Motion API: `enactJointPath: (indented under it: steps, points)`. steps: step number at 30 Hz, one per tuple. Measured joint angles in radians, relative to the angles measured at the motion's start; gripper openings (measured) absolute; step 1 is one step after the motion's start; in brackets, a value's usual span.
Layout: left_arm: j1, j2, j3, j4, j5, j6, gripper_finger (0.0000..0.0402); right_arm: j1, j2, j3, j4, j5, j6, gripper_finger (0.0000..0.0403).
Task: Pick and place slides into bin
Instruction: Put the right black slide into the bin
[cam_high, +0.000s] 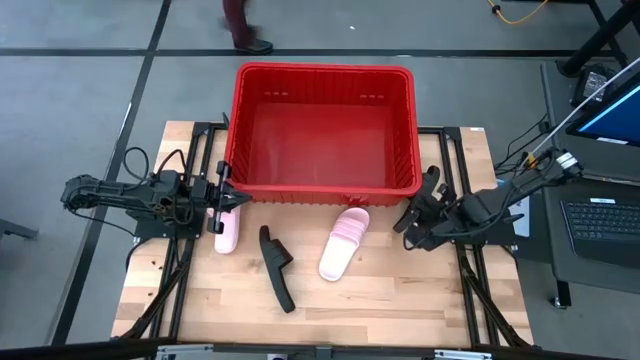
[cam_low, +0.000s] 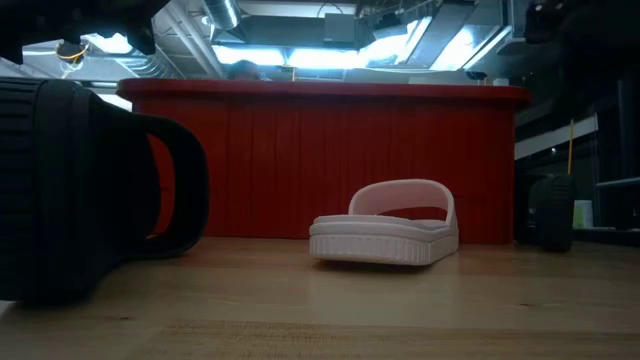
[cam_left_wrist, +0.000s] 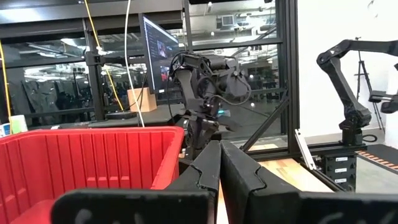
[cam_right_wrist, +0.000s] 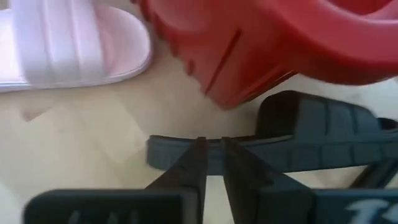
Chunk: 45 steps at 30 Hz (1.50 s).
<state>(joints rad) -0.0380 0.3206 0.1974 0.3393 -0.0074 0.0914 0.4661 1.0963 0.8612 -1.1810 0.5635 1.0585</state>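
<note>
— So, where could this go wrong?

— Mostly on the right. The right gripper (cam_high: 408, 218) sits low by the near right corner of the large red lattice-sided plastic bin (cam_high: 325, 70). Its wrist view shows its tips right at the sole edge of a black ribbed-strap slide sandal (cam_right_wrist: 323, 134) that lies against that corner. The fingers are drawn almost together, with only a sliver between them, and I judge that they grasp nothing. If it pushes forward like that, it would shove the sandal under the bin wall rather than pick it up. A pinch on the thin sole edge alone could also slip on the lift.

— And the left?

— The left gripper (cam_high: 222, 195) reaches level towards the bin's near left corner, with its fingers clenched tip to tip and empty. A pale pink slide sandal (cam_high: 226, 232) lies on the wooden table (cam_high: 400, 290) just under and beside it. Coming down with the fingers closed would only press on the sandal, and the bin wall is close enough to clip.

— Anything in the bin?

— Nothing that shows. A second pink slide (cam_high: 344, 243) and a black slide tipped on its side (cam_high: 277, 268) lie on the table in front of the bin, between the two arms.
</note>
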Motion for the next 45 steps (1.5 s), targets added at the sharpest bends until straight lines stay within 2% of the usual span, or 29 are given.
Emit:
enactJointPath:
  steps: [13,18,27,36,45]
  points:
    - [0.000,0.000,0.000,0.000,0.000,0.000,0.0005,-0.068,0.050,-0.001,-0.033,0.003,-0.012,0.0181]
    - [0.000,0.000,0.000,0.000,0.000,0.000,0.0006,-0.068,0.050,-0.001,-0.044,0.003,-0.048,0.0214]
    - [0.000,0.000,0.000,0.000,0.000,0.000,0.0008,-0.062,0.049,-0.009,-0.044,0.019,0.005,0.0220]
    - [0.000,0.000,0.000,0.000,0.000,0.000,0.0008,-0.061,0.049,-0.157,0.129,0.027,0.012,0.0220]
    - [0.000,0.000,0.000,0.000,0.000,0.000,0.0004,-0.060,0.048,-0.205,0.192,0.050,0.012,0.0220]
